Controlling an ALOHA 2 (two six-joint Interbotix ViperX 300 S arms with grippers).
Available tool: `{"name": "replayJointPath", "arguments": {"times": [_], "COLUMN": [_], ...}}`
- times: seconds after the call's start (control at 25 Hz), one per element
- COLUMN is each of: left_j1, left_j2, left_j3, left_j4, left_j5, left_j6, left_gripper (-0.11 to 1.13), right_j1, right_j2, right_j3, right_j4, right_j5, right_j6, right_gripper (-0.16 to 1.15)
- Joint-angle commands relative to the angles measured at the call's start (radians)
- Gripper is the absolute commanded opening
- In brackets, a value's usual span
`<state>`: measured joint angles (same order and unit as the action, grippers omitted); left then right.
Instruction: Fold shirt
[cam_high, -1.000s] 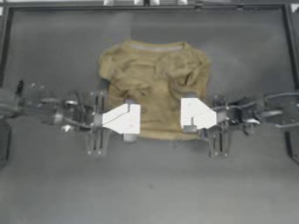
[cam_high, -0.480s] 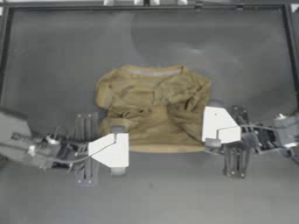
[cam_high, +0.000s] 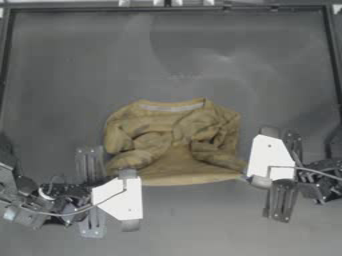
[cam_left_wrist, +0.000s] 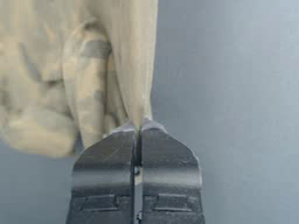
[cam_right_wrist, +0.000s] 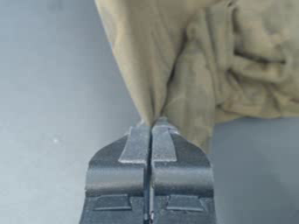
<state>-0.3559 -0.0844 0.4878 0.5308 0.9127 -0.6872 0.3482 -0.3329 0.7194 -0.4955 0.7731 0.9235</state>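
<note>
Seemingly rumpled shirt (cam_high: 175, 145), collar band uppermost.

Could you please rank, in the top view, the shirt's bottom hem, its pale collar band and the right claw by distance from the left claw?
From the left claw, shut on the tan blotchy fabric T-shirt:
1. Bottom hem, beside it toward the table's middle.
2. Pale grey collar band, at the shirt's far edge.
3. Right claw, across the shirt at its opposite corner.

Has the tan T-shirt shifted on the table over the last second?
Yes. The tan blotchy fabric T-shirt slid away from the table's top frame edge, dragged by both hands.
</note>
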Motion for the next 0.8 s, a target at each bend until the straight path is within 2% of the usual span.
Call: {"name": "replayJointPath", "arguments": {"times": [0.04, 0.36, 0.8], "left_j1": [0.032, 0.158, 0.364], "left_j2": [-0.08, -0.112, -0.115], "left_j3": [-0.014, 0.031, 0.103], "left_j4": [0.011, 0.026, 0.02], "left_j5": [0.008, -0.014, -0.181], "left_j6": [0.0, 0.038, 0.13], "left_gripper": [0.05, 0.04, 0.03], "right_j1": [-0.015, -0.161, -0.387], "right_j2": [-0.021, -0.021, -0.02], "right_j3": [-0.041, -0.017, 0.057], "right_j4": [-0.014, -0.021, -0.012], "right_j5": [0.02, 0.014, -0.115], "right_j6": [0.003, -0.014, -0.112], "right_gripper": [0.08, 0.07, 0.07]}}
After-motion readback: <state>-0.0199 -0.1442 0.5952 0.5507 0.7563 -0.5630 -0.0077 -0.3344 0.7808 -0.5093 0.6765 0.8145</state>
